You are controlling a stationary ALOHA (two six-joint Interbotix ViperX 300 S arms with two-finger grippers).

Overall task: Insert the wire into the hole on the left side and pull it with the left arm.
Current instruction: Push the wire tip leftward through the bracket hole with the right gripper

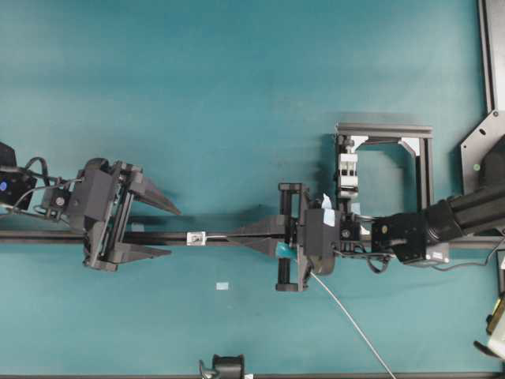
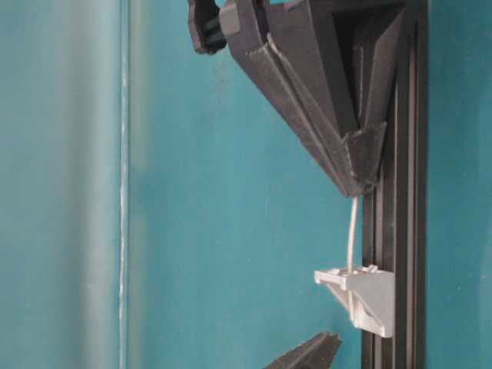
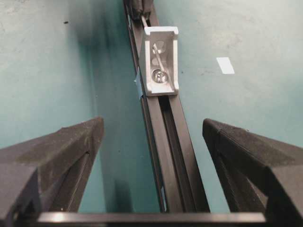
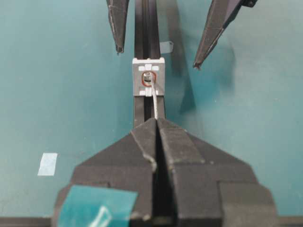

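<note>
While the right gripper (image 4: 155, 124) is pinching the wire (image 4: 154, 101) with its tip entering the hole (image 4: 148, 78), the left gripper (image 1: 162, 230) is waiting open just beyond, straddling the rail (image 3: 163, 123).

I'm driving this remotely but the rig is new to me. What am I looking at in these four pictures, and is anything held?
Two robot arms face each other along a black rail on a teal table. The overhead view shows both; the low table-level view is sideways; the other two look out from each wrist. The right gripper, with teal tape, is shut on the wire, whose tip reaches the hole in the small block. The left gripper waits open beyond the block, holding nothing. A bit of white tape lies nearby.
</note>
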